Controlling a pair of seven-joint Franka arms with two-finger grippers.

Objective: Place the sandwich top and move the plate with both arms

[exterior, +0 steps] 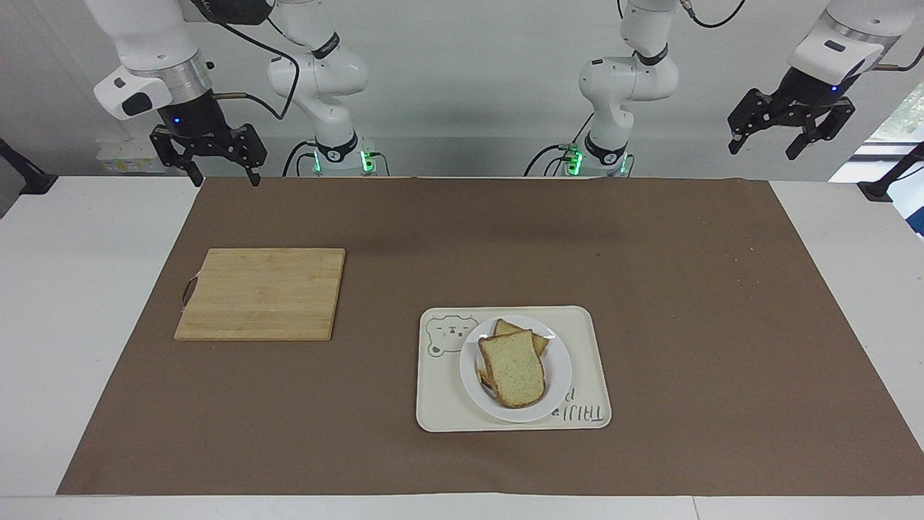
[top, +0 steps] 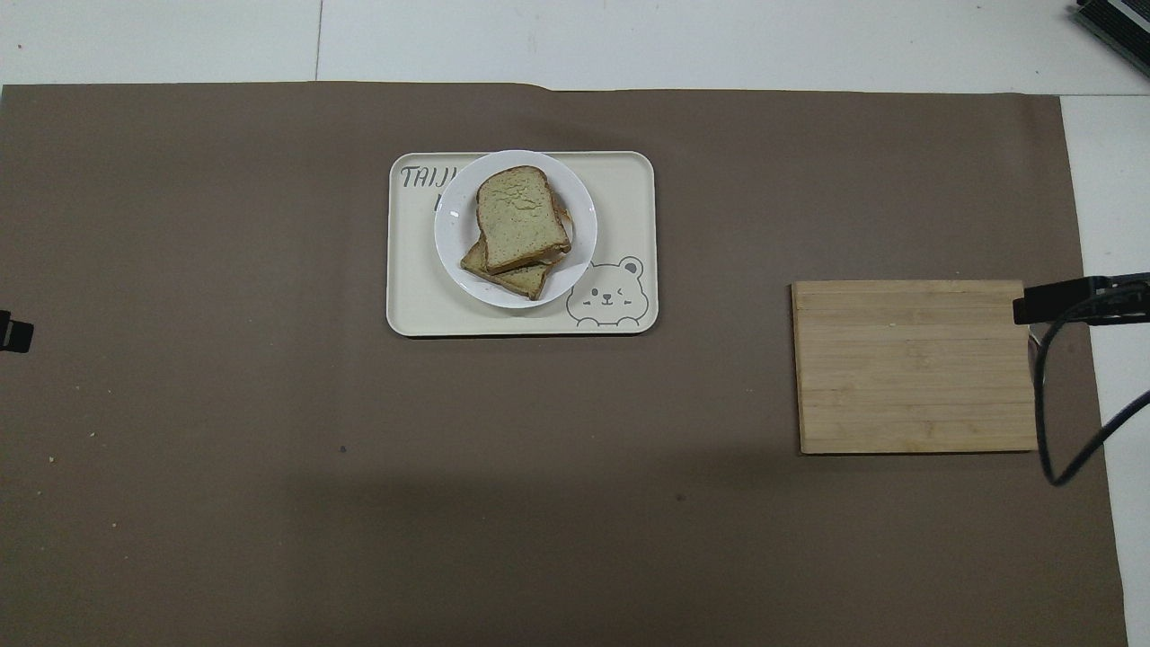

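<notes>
Right tool [exterior: 221, 173]: raised over the wooden cutting board, at the right arm's end of the table [exterior: 65, 289]; fingers spread wide, holding nothing. Left tool [exterior: 767, 144]: raised high at the left arm's end of the table, over the brown mat, about midway across its depth; fingers likewise spread wide, empty. Both well apart from everything below.

Below the right tool: wooden cutting board [exterior: 261, 293], flat on the mat, bare.

Farther out, well apart from both tools and roughly between them along the table: cream tray [exterior: 440, 404] with a bear drawing, flat on the mat. On the tray, toward its end nearer the left tool: white plate [exterior: 559, 379]. On the plate: sandwich top [exterior: 512, 368], a plain slice lying skewed over another bread slice [exterior: 507, 327], whose corner pokes out on the side toward the robots.
</notes>
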